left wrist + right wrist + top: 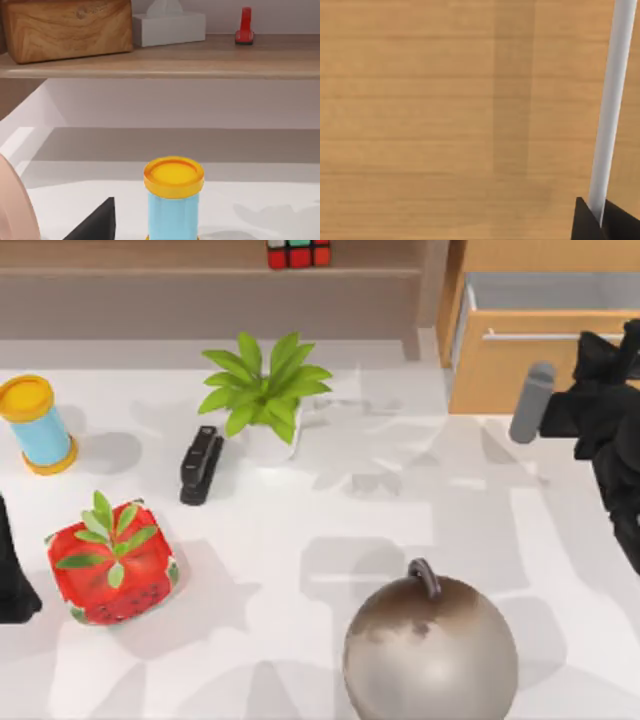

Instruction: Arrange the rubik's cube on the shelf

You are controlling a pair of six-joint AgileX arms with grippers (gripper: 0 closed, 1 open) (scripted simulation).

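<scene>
The rubik's cube (298,253) sits on the shelf (200,272). My right gripper (600,212) pinches the drawer cabinet's (520,360) silver handle (612,100); left arm parked at the table's left edge.

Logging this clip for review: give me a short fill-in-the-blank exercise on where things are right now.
1. The rubik's cube sits on the ____.
2. The black stapler lies beside the potted ____.
3. The blue cylinder has a ____ lid.
4. The right gripper is in front of the drawer cabinet, at its silver ____.

Missing words: shelf; plant; yellow; handle
</scene>
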